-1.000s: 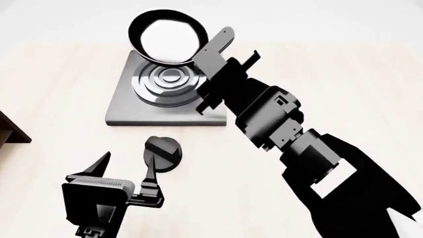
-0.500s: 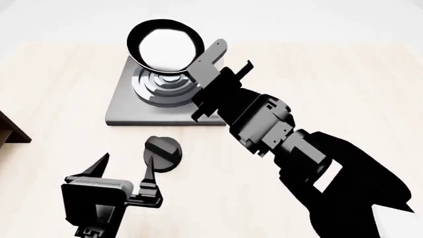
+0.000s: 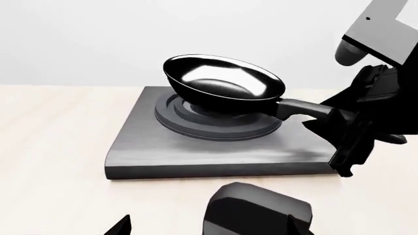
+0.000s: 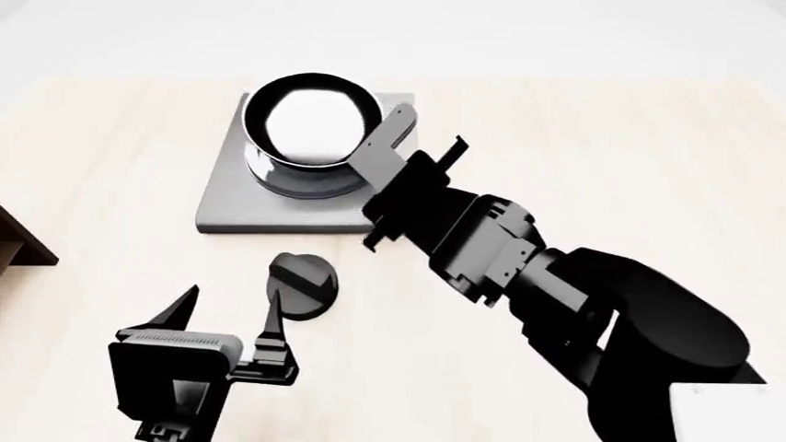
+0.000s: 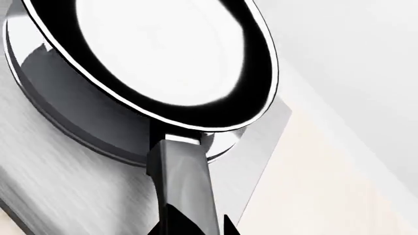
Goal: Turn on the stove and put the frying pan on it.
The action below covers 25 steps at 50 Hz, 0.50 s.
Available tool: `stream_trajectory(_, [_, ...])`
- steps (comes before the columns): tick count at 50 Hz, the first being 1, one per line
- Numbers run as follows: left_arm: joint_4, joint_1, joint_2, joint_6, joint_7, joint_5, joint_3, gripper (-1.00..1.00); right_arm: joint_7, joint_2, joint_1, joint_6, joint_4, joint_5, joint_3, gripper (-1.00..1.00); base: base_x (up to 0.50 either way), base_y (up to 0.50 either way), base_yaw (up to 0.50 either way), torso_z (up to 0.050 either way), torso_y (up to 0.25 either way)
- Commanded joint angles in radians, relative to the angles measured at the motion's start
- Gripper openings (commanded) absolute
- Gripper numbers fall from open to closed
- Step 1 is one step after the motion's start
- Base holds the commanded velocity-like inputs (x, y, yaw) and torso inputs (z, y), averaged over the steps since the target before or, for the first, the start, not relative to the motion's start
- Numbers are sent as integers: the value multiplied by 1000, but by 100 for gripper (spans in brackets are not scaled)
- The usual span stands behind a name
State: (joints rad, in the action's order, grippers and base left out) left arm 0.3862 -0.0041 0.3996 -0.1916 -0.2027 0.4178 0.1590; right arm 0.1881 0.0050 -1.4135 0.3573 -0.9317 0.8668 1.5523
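Note:
The black frying pan (image 4: 309, 124) is over the ring burner of the dark-grey stove plate (image 4: 234, 198), slightly tilted in the left wrist view (image 3: 222, 83). I cannot tell whether it touches the burner. My right gripper (image 4: 411, 175) is shut on the pan's handle (image 5: 186, 181), with its fingertips (image 5: 196, 227) on either side of it. The round black knob (image 4: 304, 284) lies on the table in front of the stove. My left gripper (image 4: 234, 299) is open, one finger beside the knob (image 3: 255, 213), holding nothing.
The light wooden table (image 4: 590, 138) extends to the right of the stove. A brown shelf corner (image 4: 18, 244) shows at the left edge. My right arm reaches across the table's near right part.
My right gripper has brought the pan nearer and lower, from past the stove's far edge to over the burner. The left gripper and knob have not moved.

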Motion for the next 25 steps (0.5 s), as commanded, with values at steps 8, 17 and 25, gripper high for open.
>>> stream_trajectory(8, [-5,5,2,8,-4,5,-2,100,6,-5,1,10,26,-126,-18,-100,0,0,0,0,1])
stream_trajectory(17, [-10,7,4,15,-4,10,-6,100,7,-5,1,21,19,-127,-21,-100,0,0,0,0,1])
stream_trajectory(25, [-9,6,6,14,-7,14,-8,100,3,-5,-6,22,7,-110,-26,100,0,0,0,0,0])
